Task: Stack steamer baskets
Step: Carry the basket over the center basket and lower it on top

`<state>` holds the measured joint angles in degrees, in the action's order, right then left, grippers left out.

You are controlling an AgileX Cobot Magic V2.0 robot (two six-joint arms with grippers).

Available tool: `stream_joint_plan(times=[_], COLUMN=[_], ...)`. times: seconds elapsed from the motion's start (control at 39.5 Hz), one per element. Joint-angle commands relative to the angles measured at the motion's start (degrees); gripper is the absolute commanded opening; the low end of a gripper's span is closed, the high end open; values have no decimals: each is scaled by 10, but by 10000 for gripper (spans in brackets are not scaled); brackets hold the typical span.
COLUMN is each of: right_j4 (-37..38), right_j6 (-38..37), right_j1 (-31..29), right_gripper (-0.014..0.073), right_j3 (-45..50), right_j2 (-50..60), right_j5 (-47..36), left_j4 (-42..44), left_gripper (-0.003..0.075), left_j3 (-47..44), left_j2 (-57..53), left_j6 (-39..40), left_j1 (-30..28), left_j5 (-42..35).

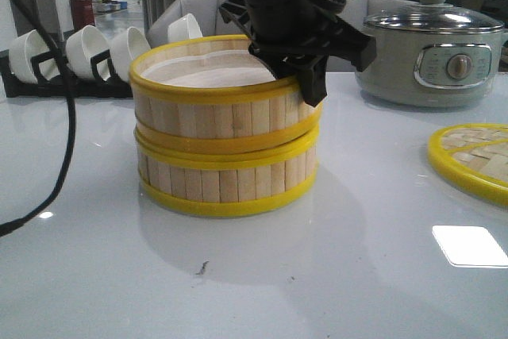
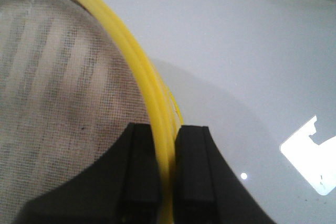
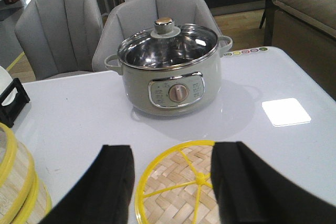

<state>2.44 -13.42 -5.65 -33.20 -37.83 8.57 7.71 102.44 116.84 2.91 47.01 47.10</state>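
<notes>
Now the upper steamer basket (image 1: 218, 105) is sitting on the lower basket (image 1: 226, 184) mid-bench (image 1: 317, 275), slightly skewed; the left tool (image 2: 167, 177) is pinching its yellow rim. Best squaring it before letting go. Right tool (image 3: 170, 182) is hovering wide, empty, over the lid (image 3: 178, 182) near the grey pot (image 3: 170, 72).
</notes>
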Motion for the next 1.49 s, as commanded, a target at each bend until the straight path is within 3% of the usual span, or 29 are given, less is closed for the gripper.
stream_joint_plan(times=[0.0, 1.47], right_j4=[3, 3], right_j6=[4, 4], right_j1=[0, 0], right_gripper=[442, 442], right_j3=[-23, -23], right_j2=[-1, -1], right_j5=[-47, -30], left_j4=[18, 9], left_gripper=[88, 88], left_j3=[26, 22], left_j2=[-33, -33], left_j6=[-2, -1], left_j1=[-1, -5], left_j5=[-26, -23])
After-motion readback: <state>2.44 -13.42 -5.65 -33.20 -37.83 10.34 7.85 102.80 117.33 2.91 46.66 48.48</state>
